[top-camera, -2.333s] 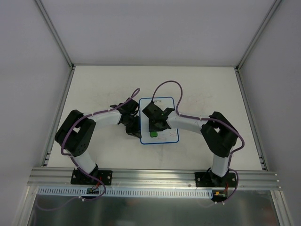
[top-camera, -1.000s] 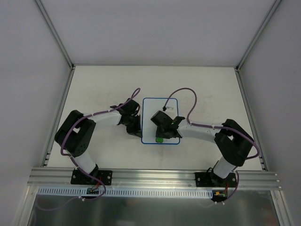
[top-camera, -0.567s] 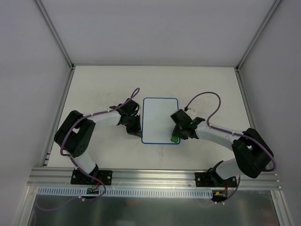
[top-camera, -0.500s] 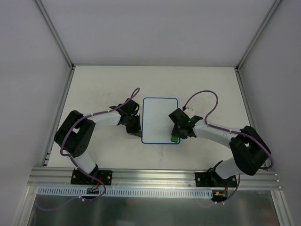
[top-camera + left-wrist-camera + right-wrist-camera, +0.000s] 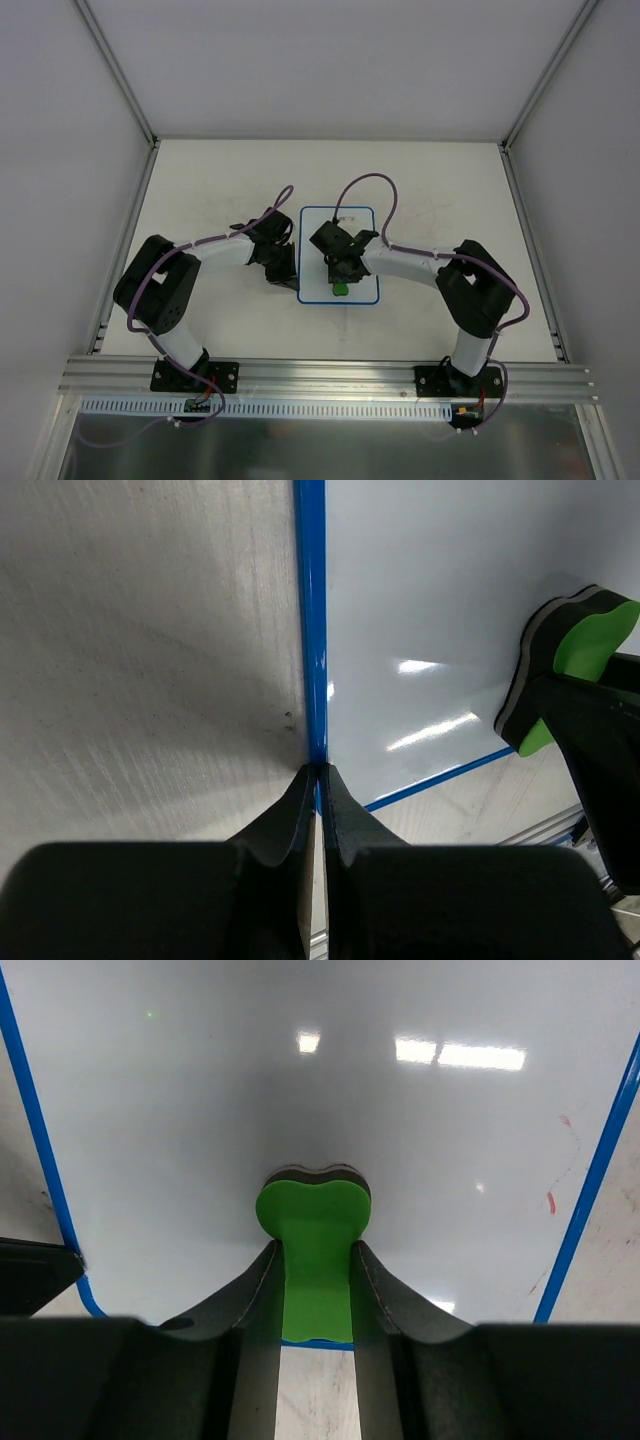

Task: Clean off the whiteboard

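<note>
Right wrist: right jaws clamped on green eraser (image 5: 313, 1250), pad down on whiteboard (image 5: 200, 1090) for wiping; red marks (image 5: 551, 1200) unerased; left jaws together, tips on blue rim (image 5: 311, 630), apparently pinning board

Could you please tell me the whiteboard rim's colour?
Blue; the whiteboard rim shows best in left wrist view.

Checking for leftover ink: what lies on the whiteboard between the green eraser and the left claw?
Only bare, clean whiteboard with glare, between left claw and eraser, in the left wrist view.
</note>
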`<state>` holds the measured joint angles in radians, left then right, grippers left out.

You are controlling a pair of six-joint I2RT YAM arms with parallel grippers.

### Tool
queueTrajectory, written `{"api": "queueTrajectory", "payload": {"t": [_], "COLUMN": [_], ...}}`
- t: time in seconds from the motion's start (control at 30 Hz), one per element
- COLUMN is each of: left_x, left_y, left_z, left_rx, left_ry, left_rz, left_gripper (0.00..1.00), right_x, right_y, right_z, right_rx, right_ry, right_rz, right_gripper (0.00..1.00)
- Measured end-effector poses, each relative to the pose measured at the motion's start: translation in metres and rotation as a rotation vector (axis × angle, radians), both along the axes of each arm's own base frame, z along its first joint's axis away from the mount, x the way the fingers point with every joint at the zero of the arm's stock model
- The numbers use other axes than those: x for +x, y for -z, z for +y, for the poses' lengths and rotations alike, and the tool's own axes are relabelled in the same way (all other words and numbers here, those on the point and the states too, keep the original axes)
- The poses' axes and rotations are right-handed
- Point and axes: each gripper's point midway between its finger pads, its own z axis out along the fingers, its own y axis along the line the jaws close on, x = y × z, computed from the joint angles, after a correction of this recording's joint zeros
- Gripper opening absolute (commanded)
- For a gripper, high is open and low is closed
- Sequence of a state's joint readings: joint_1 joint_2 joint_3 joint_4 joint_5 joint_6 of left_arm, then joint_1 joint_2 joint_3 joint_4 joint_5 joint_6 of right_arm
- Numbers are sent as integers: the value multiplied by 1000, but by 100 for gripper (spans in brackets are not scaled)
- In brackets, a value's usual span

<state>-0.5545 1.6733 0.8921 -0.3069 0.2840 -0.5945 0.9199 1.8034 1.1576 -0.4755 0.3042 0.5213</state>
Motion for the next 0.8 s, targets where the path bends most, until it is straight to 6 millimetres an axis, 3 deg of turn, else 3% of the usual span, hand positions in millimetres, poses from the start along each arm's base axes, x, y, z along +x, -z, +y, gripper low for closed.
{"api": "queueTrajectory", "payload": {"t": [0.17,0.37,0.43,0.67,0.8], "left_x": [1,2,3,3,2], "left_y": [0,0,0,0,0], "left_z": [0,-1,-2,-2,-1], "left_rx": [-2,-5,-8,-9,-7], "left_ry": [-1,-1,0,0,0], "left_rz": [-7,-10,-15,-15,-11], "left_gripper": [0,0,0,0,0], "right_x": [11,37,40,41,40], "right_y": [1,1,0,-1,-1], "right_z": [-14,-81,-93,-93,-72], "right_rx": [49,86,100,76,17], "right_ry": [41,232,272,251,154], "right_rz": [19,20,26,38,38], "right_gripper": [0,0,0,0,0]}}
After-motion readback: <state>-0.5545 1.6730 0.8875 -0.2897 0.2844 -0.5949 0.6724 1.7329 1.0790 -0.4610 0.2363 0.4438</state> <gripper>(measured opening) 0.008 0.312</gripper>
